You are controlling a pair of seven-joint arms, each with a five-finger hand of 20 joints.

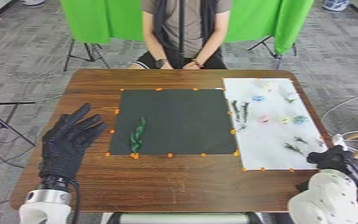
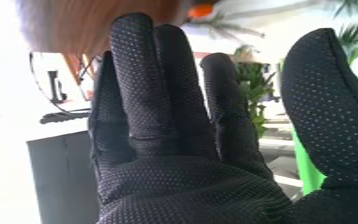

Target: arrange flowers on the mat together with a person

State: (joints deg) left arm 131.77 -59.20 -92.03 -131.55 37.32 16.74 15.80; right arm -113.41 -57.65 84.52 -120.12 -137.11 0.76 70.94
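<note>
Leafy sprig on dark mat, left hand and right hand both released, nothing held
Green sprig thin, wavy; dark mat matte, squarish; white mat smooth, oblong, bears small pastel blooms, spindly dark stems, feathery green cuttings; table brown woodgrain; bloom kinds too small to tell, right hand cut off at wrist view's bottom edge (dotted black fabric, fingers straight, thumb apart); sprig lies to the right of left hand, near, not touching, well apart from right hand, which sits by white mat's near right corner close to the cuttings, contact with mat can't tell
</note>
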